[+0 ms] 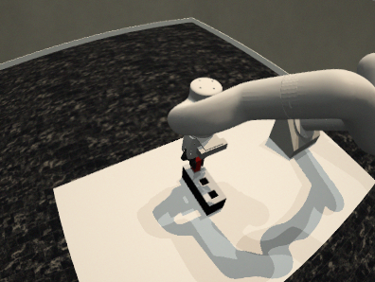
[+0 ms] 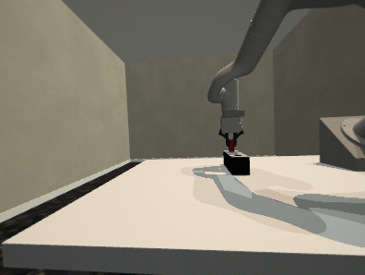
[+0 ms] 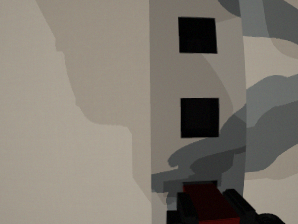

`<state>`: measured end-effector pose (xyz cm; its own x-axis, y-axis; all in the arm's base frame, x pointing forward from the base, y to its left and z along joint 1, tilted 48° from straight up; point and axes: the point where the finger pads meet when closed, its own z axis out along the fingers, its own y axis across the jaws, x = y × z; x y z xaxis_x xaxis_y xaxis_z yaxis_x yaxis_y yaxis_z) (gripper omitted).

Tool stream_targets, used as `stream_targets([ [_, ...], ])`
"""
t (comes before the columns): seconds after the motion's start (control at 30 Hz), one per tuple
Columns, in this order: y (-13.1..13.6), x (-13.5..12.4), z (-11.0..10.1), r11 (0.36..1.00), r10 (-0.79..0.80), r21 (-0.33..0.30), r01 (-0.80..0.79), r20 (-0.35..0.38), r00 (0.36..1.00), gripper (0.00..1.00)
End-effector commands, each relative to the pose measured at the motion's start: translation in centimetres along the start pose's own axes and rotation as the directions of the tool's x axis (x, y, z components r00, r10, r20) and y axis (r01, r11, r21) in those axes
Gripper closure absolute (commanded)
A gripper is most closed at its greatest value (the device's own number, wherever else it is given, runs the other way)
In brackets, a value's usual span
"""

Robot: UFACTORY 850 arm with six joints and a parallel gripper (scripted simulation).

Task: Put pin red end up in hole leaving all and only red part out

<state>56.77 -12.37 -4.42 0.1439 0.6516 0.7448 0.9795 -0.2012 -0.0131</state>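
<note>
A dark-sided block (image 1: 217, 206) (image 2: 237, 165) (image 3: 165, 75) with a pale top stands on the white table. My gripper (image 1: 196, 162) (image 2: 231, 142) (image 3: 204, 211) is shut on the red part of the pin (image 1: 198, 165) (image 2: 231, 146) (image 3: 206, 196), over the hole at the block's far end in the top view. The pin is upright, red end up, and its red reaches down to about the block's top; no other colour shows below it. Its lower part is hidden, apparently in that hole. The middle hole (image 1: 204, 181) (image 3: 200, 117) and the other end hole (image 1: 213, 194) (image 3: 198, 35) are empty.
The block stands on the white table top (image 1: 95, 203) (image 2: 138, 212). The robot's base (image 1: 291, 139) (image 2: 338, 145) stands to the right of the block. Shadows of the arm fall across the table and the block's top.
</note>
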Motion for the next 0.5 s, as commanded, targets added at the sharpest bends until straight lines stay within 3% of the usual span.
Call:
stream_targets([
  [0.0,0.08,-0.01,-0.1,1.0,-0.001,-0.002,0.001,0.001,1.0,1.0],
  [0.47,0.19,-0.11,0.3,1.0,-0.001,-0.002,0.001,0.001,1.0,1.0],
])
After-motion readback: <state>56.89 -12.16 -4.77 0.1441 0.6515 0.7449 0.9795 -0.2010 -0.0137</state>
